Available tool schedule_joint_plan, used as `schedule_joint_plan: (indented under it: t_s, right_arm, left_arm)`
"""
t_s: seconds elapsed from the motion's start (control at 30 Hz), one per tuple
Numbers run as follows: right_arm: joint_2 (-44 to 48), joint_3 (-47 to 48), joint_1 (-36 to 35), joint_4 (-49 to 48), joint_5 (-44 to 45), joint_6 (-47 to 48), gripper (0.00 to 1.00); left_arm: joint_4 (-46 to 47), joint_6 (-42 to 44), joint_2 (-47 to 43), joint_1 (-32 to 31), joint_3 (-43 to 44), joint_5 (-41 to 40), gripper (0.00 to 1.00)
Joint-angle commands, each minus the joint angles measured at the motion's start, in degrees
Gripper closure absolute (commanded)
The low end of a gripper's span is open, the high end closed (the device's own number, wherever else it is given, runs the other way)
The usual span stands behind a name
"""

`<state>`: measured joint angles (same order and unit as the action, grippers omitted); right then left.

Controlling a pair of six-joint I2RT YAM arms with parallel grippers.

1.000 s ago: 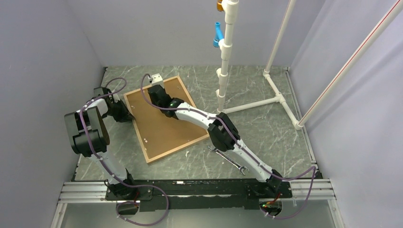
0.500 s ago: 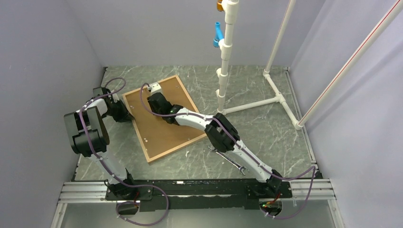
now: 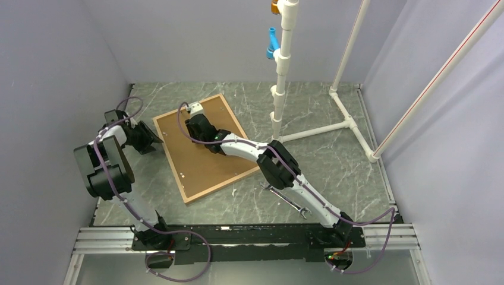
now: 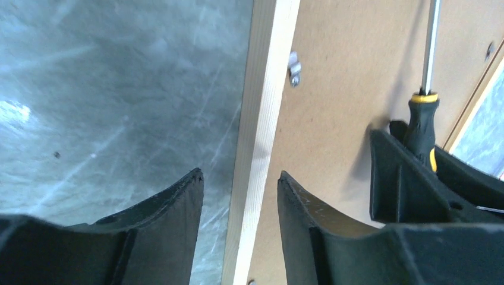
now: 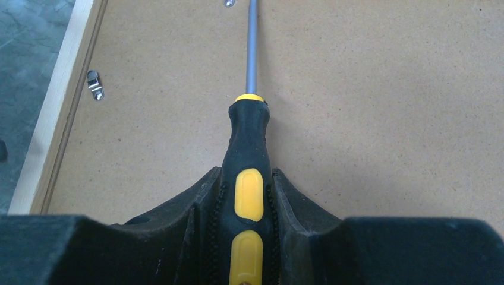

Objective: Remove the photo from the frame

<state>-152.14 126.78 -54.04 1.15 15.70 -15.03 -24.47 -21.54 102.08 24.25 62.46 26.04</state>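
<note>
The frame point(image 3: 209, 189) lies face down on the table, its brown backing board point(image 3: 199, 154) up, so the photo is hidden. My left gripper point(image 3: 152, 137) is at the frame's left edge. In the left wrist view its jaws point(image 4: 238, 175) are open and straddle the light wood strip point(image 4: 264, 113), with a gap on each side. My right gripper point(image 3: 191, 119) hovers over the board's far part, shut on a black-and-yellow screwdriver point(image 5: 249, 178). The screwdriver's shaft point(image 5: 251, 47) points along the board toward a metal clip point(image 5: 229, 3).
Another small metal clip point(image 5: 94, 85) sits by the frame's left strip. A wrench point(image 3: 286, 199) lies on the marble table right of the frame. A white pipe stand point(image 3: 278, 95) rises behind, its base pipes point(image 3: 347, 116) spreading right. Grey walls close in on all sides.
My left gripper's jaws have opened off the frame's left strip and the arm has drawn back a little to the left. The right gripper with the screwdriver shifted slightly over the board.
</note>
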Motion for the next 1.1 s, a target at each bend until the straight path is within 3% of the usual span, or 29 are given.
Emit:
schedule_joint_plan:
  t_s: [0.0,0.13,0.47,0.73,1.07]
  right_arm:
    - [3.4,1.2,0.7,-2.6,-2.5,-0.3,1.00]
    - [2.6,1.5,0.8,-2.5,-4.1,0.1,1.00]
    - [0.6,4.0,0.2,-3.0,-7.6,5.2,1.00]
    - [0.3,2.9,-0.7,-5.1,-11.9,15.2,1.00]
    - [-3.1,9.2,-1.3,1.0,-20.8,26.1,1.00]
  left_arm:
    - [2.8,-3.7,1.6,0.2,4.9,-3.8,0.47]
    - [1.6,-4.4,8.0,0.1,10.3,-2.9,0.47]
    - [0.9,-1.8,14.4,-0.7,14.5,0.1,0.48]
    - [1.8,-2.6,14.8,-1.6,15.1,2.3,0.50]
    - [-0.2,-1.1,15.7,-2.7,16.5,0.6,0.52]
